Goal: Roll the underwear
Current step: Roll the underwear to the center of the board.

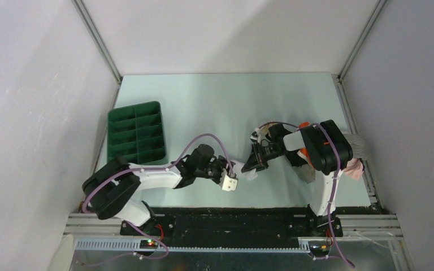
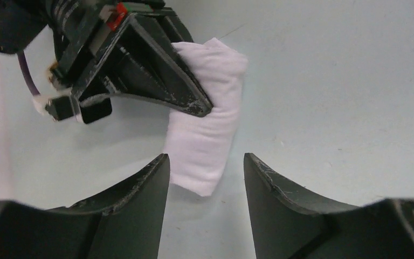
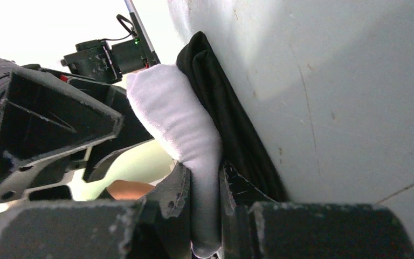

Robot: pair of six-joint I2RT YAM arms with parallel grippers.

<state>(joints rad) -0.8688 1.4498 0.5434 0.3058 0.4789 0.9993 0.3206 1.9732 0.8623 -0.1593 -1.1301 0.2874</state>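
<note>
1. The underwear lies on the table near the front edge, between my two arms. It is a flat, folded white strip.
2. My right gripper is closed on the middle of the strip, with the cloth squeezed thin between its fingers.
3. My left gripper is part open and holds nothing. Its fingers stand either side of one free end of the strip, not touching it.
4. I judge the rolling itself to be still to do. The step in hand is keeping the strip tidy so that it does not spring loose.
5. Next I would bring the left in to pinch or press the free end before the right lets go. That calls for a slow, straight approach, because the two grippers sit very close and a right finger lies across the strip.
6. In the right wrist view a dark fold shows behind the white cloth. I cannot tell what it is.
</note>
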